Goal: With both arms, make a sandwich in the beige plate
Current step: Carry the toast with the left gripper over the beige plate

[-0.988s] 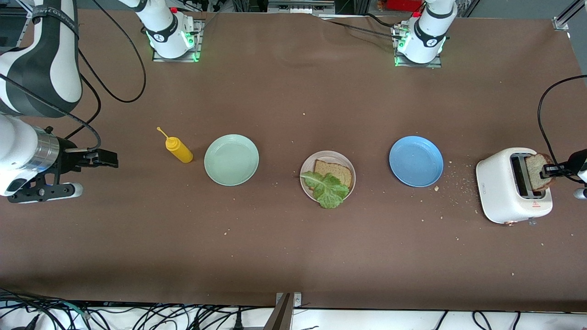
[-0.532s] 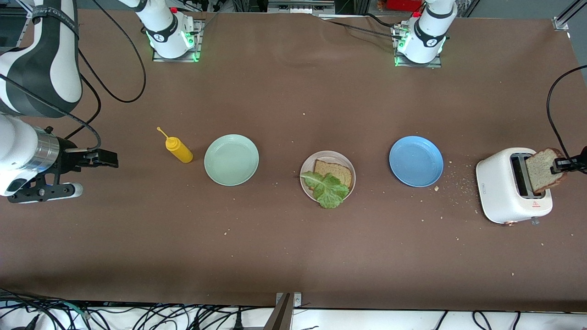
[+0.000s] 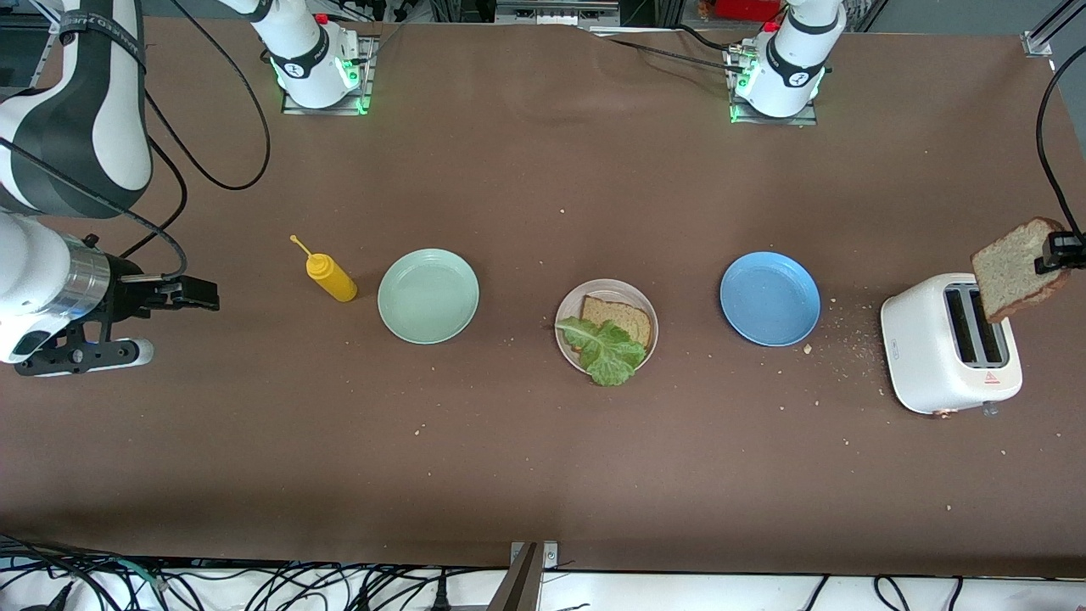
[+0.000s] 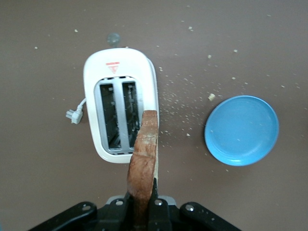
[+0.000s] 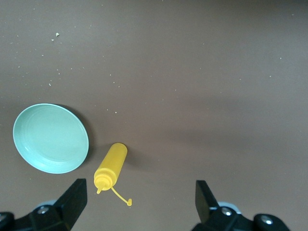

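- Front view is showing the beige plate (image 3: 571, 303) sitting midway along the table with one bread slice (image 3: 624, 318) lying in it and a lettuce leaf (image 3: 604, 349) lying across that slice, its tip hanging over the rim nearest the camera
- Judging by this, the base and filling are looking done; the top slice is waiting to be carried over and laid on the lettuce
- Left gripper (image 3: 1057, 252) is pinching that second slice (image 3: 1010, 270) by its edge, jaws clamped on it, holding it over the white toaster (image 3: 920, 356), clear of the slots
- Right gripper (image 5: 139, 197) is hanging with jaws wide and empty over the table near the yellow bottle (image 3: 331, 275); that arm is waiting
- Counting: two bread slices, one leaf, three plates including mint-green (image 3: 428, 296) and blue (image 3: 769, 298), one bottle, one toaster
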You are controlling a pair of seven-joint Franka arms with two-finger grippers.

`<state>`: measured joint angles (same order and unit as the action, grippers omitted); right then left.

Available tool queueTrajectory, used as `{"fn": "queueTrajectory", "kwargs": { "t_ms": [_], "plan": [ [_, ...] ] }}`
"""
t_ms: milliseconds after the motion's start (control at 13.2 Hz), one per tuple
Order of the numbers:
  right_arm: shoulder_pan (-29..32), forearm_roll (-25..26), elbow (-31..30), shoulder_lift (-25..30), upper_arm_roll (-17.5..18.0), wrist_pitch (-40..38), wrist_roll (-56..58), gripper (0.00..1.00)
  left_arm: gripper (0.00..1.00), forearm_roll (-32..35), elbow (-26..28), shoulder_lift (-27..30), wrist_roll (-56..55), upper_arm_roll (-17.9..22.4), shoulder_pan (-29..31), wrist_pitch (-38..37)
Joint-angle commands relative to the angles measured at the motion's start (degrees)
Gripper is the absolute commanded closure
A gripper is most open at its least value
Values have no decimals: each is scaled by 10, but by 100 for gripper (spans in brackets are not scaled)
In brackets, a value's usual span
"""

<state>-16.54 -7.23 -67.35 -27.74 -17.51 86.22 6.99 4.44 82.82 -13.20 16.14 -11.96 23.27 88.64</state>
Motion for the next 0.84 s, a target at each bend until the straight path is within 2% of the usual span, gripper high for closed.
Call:
{"fn": "queueTrajectory", "kwargs": {
  "t_ms": [0,304,456,608,760],
  "plan": [
    [4,-13,0,1,0,-9,-7,0,100,-19,-31,-8,-11,-52,1,-47],
    [3,-13,-1,2,1,-10,-7,0,100,-130,-31,-39,-128,-68,-35,-46],
    [3,-13,-4,3,1,-10,-7,0,100,-265,-21,-63,-132,-68,-39,-47],
    [4,-13,-4,3,1,-9,-7,0,100,-309,-21,-99,-132,-68,-65,-46],
    [3,-13,-4,3,1,-9,-7,0,100,-397,-18,-143,-125,-68,-83,-44]
  ]
}}
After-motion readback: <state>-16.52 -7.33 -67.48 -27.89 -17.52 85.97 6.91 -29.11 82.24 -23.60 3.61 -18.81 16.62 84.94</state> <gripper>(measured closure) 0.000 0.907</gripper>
